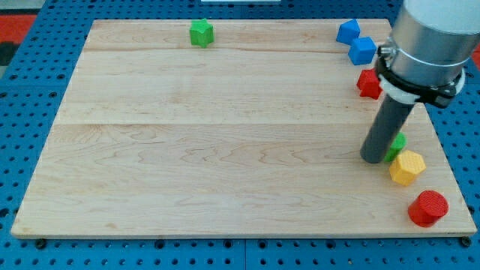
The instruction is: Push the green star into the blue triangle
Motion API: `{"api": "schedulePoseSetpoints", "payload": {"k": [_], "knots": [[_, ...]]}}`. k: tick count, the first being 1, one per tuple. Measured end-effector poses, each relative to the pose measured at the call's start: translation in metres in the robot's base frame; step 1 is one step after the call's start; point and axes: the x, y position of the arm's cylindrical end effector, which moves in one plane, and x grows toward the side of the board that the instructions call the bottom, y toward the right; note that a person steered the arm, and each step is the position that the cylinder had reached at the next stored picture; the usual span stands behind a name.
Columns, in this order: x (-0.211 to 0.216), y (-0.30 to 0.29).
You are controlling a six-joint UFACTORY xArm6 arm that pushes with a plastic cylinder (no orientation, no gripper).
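A green block [201,33] with a notched, star-like outline sits near the board's top edge, left of centre. Two blue blocks sit at the top right: one with a pointed, triangle-like top [347,31] and a cube [362,50] just below and right of it. My tip [373,159] rests on the board at the right side, far from these blocks. A second green block [397,145] is right against the rod's right side, mostly hidden, so its shape cannot be made out.
A red block [368,82] lies below the blue cube, partly behind the arm. A yellow hexagonal block [407,166] sits just right of and below the tip. A red cylinder [428,208] stands near the bottom right corner. The wooden board [225,150] sits on a blue perforated base.
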Motion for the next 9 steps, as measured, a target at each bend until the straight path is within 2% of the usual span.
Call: {"api": "schedulePoseSetpoints", "payload": {"k": [1, 2, 4, 6, 8, 9], "knots": [[0.002, 0.007], [0.017, -0.043], [-0.043, -0.153], [-0.086, -0.259], [-0.175, -0.331], [-0.234, -0.349]]}}
